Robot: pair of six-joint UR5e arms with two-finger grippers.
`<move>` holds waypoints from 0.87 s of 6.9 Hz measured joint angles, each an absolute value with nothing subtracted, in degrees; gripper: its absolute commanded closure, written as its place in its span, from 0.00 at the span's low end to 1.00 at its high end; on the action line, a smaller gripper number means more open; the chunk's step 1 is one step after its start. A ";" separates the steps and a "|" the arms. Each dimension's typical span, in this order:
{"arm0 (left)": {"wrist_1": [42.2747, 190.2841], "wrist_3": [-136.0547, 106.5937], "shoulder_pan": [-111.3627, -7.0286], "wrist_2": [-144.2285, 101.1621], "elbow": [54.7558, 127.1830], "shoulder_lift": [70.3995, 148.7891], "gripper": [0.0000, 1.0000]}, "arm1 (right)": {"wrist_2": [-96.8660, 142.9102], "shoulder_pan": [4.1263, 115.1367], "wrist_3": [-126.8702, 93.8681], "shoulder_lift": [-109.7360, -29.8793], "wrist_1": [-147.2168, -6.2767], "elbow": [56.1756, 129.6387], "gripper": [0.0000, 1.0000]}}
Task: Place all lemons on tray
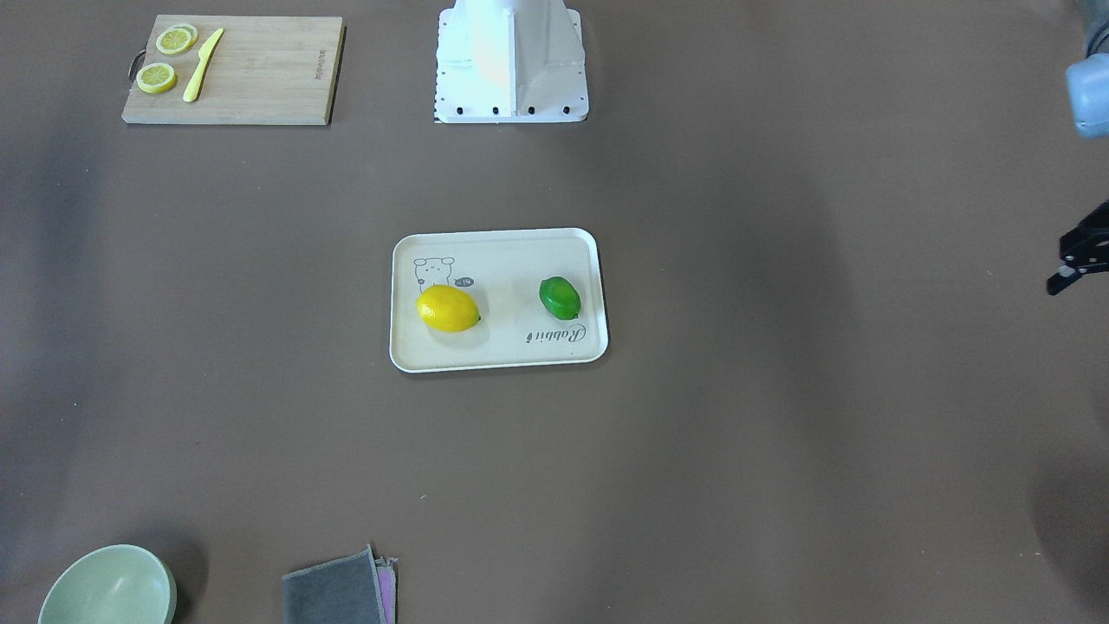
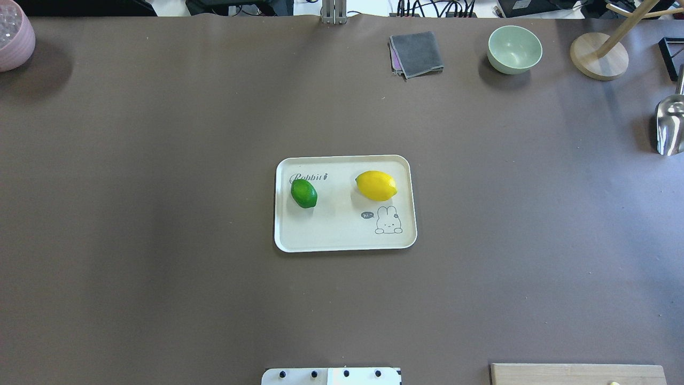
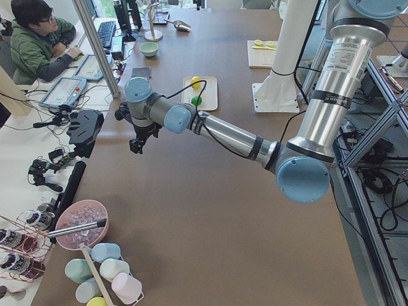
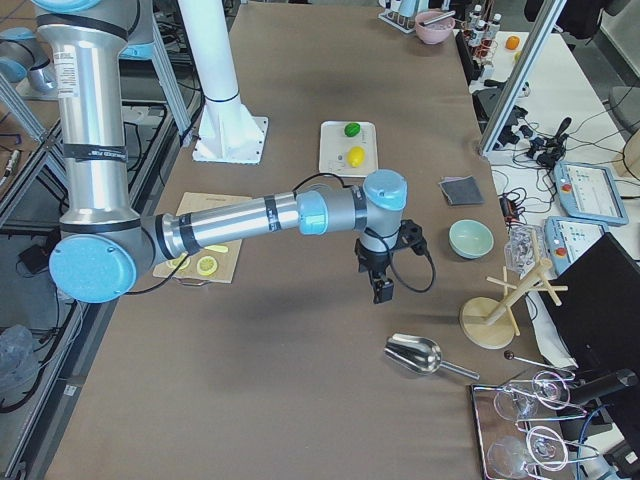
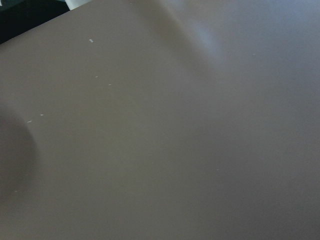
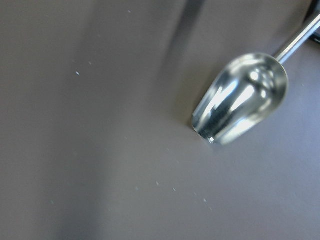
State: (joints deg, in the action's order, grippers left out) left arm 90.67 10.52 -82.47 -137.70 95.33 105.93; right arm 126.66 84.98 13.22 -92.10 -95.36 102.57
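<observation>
The cream tray (image 2: 344,247) lies in the middle of the table. The yellow lemon (image 2: 376,185) and the green lemon (image 2: 303,193) both rest on it, apart from each other; they also show in the front view, yellow (image 1: 449,309) and green (image 1: 560,298). My left gripper (image 3: 136,145) hangs above bare table far to the tray's left, and only its edge shows in the front view (image 1: 1070,269). My right gripper (image 4: 381,288) hangs above the table far to the tray's right, near a metal scoop. I cannot tell whether either is open or shut. Neither holds a lemon.
A bamboo cutting board (image 1: 260,78) with lemon slices and a yellow knife lies near the robot base (image 1: 511,61). A green bowl (image 2: 514,49), a grey cloth (image 2: 417,53), a wooden stand (image 2: 598,56), the metal scoop (image 6: 240,97) and a pink bowl (image 2: 13,35) stand along the table's edges.
</observation>
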 measured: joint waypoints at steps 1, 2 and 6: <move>88.62 14.53 -85.71 -137.66 94.92 105.26 0.01 | 126.67 88.95 15.75 -95.63 -95.34 102.52 0.00; 88.11 15.80 -87.90 -137.48 94.43 103.30 0.01 | 126.70 91.84 16.60 -97.61 -95.32 102.42 0.00; 90.90 14.82 -90.00 -137.29 89.38 92.63 0.01 | 130.56 93.83 16.60 -99.49 -95.30 101.53 0.00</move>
State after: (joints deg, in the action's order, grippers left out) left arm 90.90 14.82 -90.00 -137.29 89.38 92.63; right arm 130.56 93.83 16.60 -99.49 -95.30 101.53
